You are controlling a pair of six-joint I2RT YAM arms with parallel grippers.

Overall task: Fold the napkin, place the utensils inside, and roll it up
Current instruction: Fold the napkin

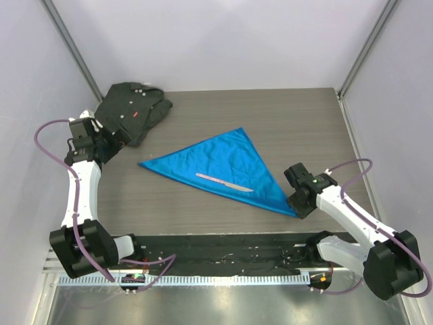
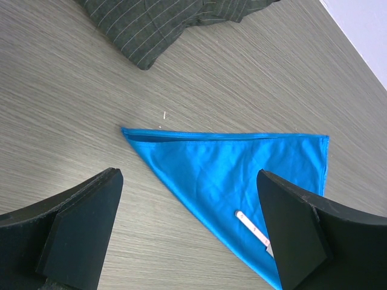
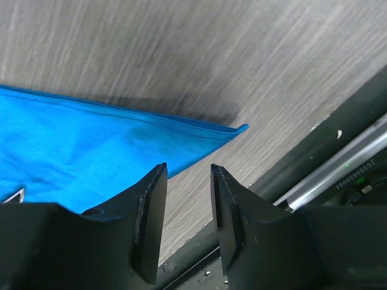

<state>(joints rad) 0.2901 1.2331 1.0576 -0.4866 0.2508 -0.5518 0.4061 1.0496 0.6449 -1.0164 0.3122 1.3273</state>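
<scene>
The napkin (image 1: 220,169) lies folded into a triangle mid-bench (image 1: 284,122), with the knife (image 1: 224,181) flat on it. My right gripper (image 3: 188,172) hangs at the napkin's near-right corner, jaws narrowly parted on nothing. My left gripper (image 2: 188,178) gapes wide and empty, near the dark shirt (image 1: 132,112) at the far-left corner.

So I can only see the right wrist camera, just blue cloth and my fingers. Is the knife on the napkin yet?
Observer: Yes, the knife lies flat on the napkin, near the edge closest to the arms.
Operator: What shape is the napkin?
Observer: A triangle, folded, with your right gripper at its right corner.
Operator: Where's the other arm?
Observer: The left gripper hangs wide open, empty, beside the dark shirt.
</scene>
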